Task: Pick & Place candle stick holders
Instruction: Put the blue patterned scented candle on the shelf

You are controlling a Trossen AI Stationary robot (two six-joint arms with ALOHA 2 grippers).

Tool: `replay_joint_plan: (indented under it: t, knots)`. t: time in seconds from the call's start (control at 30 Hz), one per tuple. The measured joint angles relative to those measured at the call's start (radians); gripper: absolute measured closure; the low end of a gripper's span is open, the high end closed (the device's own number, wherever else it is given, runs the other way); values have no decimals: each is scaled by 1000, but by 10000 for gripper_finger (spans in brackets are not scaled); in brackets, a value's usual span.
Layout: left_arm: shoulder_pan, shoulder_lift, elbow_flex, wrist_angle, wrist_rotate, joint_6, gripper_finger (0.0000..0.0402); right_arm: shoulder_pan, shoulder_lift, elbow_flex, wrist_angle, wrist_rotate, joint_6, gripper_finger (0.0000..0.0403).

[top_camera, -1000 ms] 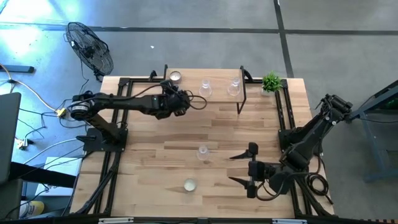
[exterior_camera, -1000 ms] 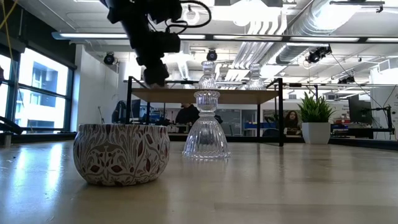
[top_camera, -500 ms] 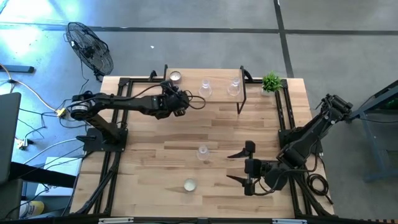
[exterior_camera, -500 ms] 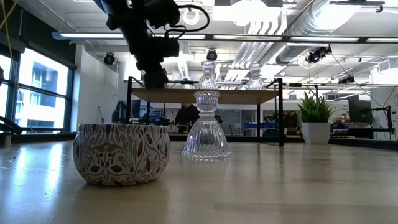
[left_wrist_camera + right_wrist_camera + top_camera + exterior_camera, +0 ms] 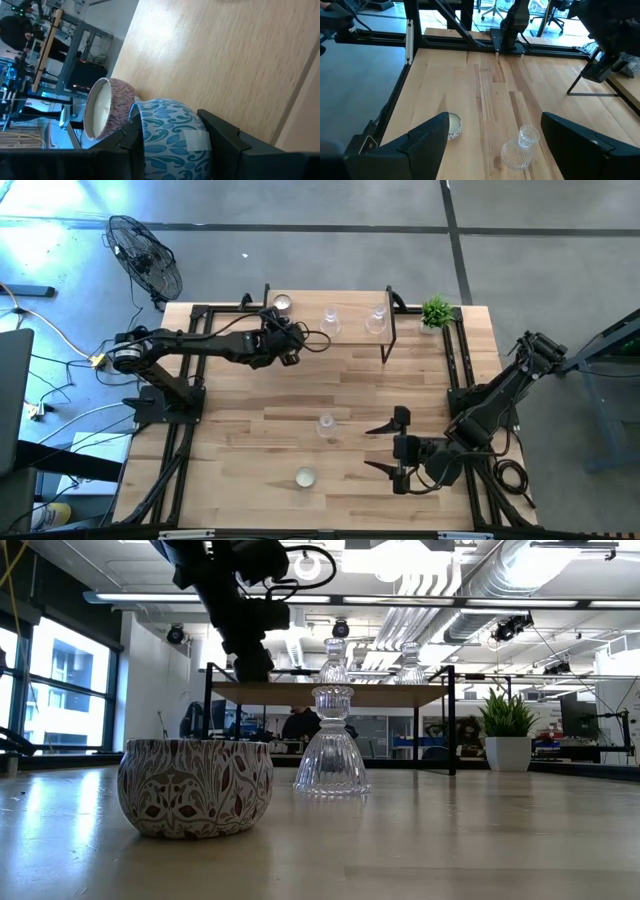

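Observation:
My left gripper point(image 5: 284, 338) is at the far left end of the raised wooden shelf point(image 5: 350, 345), shut on a blue-patterned tealight cup point(image 5: 170, 135). Right beside that cup, a maroon-patterned cup with a white centre point(image 5: 102, 112) stands on the shelf top. Two clear glass stemmed holders point(image 5: 330, 320) point(image 5: 376, 320) also stand on the shelf. On the table, a third glass holder point(image 5: 326, 425) and a patterned tealight cup point(image 5: 305, 477) stand on their bases. My right gripper point(image 5: 388, 448) hovers open to their right, touching nothing. My left gripper pinches the blue cup's round side wall point(image 5: 150, 145) between its two fingers point(image 5: 224, 137), one on each opposite side. The fingers come slanting down toward the right. The cup stands next to the maroon cup; whether its base rests on the shelf I cannot tell.
A small green plant in a white pot point(image 5: 436, 312) stands at the far right, beyond the shelf's black frame. Black rails point(image 5: 455, 370) run along both table sides. A fan point(image 5: 145, 255) stands off the table's far left corner. Bare wood lies between shelf and near objects.

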Motion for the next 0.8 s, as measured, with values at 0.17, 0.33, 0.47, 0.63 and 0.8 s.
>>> replay_joint_plan:
  t: [0.17, 0.33, 0.47, 0.63, 0.8]
  knots:
    - [0, 0, 0, -2, -8, -2, 250, 0, 0, -3, -3, -1, 2, 94]
    - [0, 1, 0, 6, -3, -5, 250, 0, 0, -3, -3, -2, 3, 94]
    - [0, 2, 0, 19, 1, -5, 250, 0, 0, -3, -3, -1, 3, 94]
    - [-1, 2, 0, 17, 2, -6, 250, 0, 0, -3, -3, -1, 3, 94]
    - [0, 2, 0, 21, 33, -10, 250, 0, 0, -3, -3, -2, 7, 94]
